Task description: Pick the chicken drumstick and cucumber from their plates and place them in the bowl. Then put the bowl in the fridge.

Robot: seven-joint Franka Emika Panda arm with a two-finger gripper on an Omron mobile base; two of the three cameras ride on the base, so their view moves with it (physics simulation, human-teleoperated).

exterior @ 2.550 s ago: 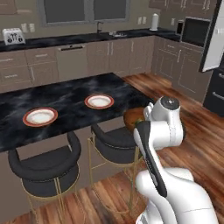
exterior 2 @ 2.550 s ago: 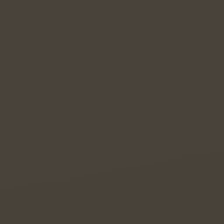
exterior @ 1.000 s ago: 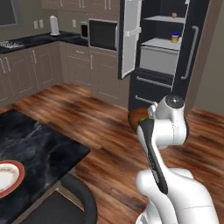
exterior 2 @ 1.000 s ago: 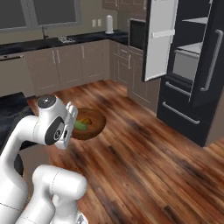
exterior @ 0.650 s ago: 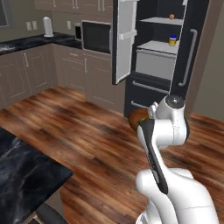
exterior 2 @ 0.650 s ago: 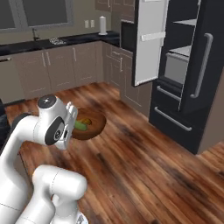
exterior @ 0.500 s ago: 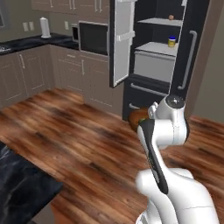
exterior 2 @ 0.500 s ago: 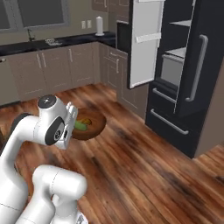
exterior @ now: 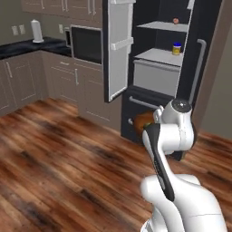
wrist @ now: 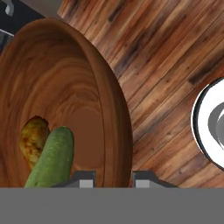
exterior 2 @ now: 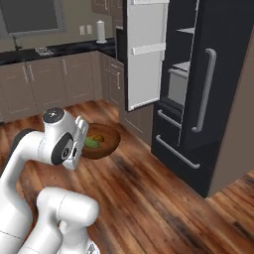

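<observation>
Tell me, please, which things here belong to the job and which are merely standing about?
Job: bowl gripped by the shut claw, holding cucumber and chicken drumstick; open fridge.
Standing about: microwave, yellow jar on a fridge shelf.

We carry the bowl [exterior 2: 101, 141] out in front over open wood floor [exterior: 59, 172], with nothing standing between it and the fridge [exterior: 158, 81]. The fridge's left door [exterior: 118, 50] is swung wide, so the shelves [exterior: 158, 56] are open to us. A small jar [exterior: 176, 48] sits at the right end of the middle shelf, and a small item [exterior: 175, 21] rests on the shelf above. The right door [exterior 2: 218, 94] is closed, its long handle [exterior 2: 206, 89] sticking out. Cabinets [exterior: 36, 81] line the left.
</observation>
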